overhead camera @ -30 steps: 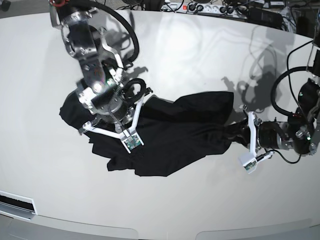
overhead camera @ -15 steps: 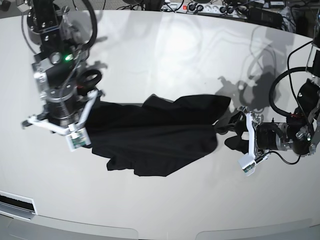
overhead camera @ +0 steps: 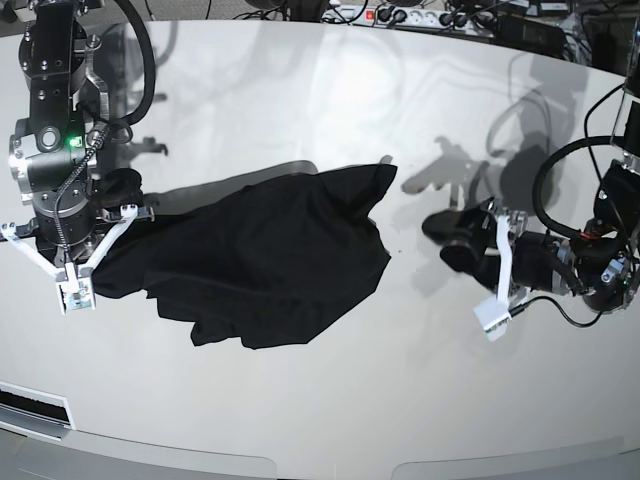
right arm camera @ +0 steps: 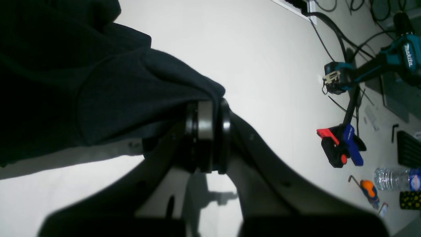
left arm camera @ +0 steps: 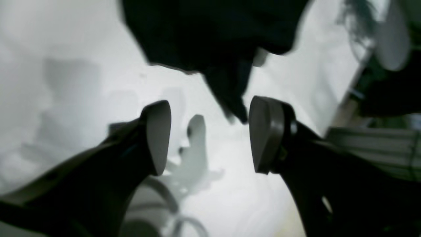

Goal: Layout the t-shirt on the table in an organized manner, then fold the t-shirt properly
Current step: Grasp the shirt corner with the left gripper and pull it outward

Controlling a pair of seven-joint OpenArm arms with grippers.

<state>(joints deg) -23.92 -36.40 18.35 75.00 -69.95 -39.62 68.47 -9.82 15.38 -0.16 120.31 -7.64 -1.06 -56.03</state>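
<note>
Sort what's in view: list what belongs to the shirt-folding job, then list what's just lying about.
Job: t-shirt; table; right gripper, clamped on the shirt; left gripper, open.

Lying about: cordless drill; clamp; water bottle; screwdriver; power strip.

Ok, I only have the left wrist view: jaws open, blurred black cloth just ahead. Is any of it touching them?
Observer: It doesn't look like it. In the base view the left gripper sits apart from the t-shirt, with bare table between them.
Operator: And the other arm?
Observer: Its wrist view shows the right gripper shut on a bunched edge of the shirt.
Operator: Is the shirt flat?
Observer: No. From the base view it lies crumpled, with no sleeve spread out.
</note>
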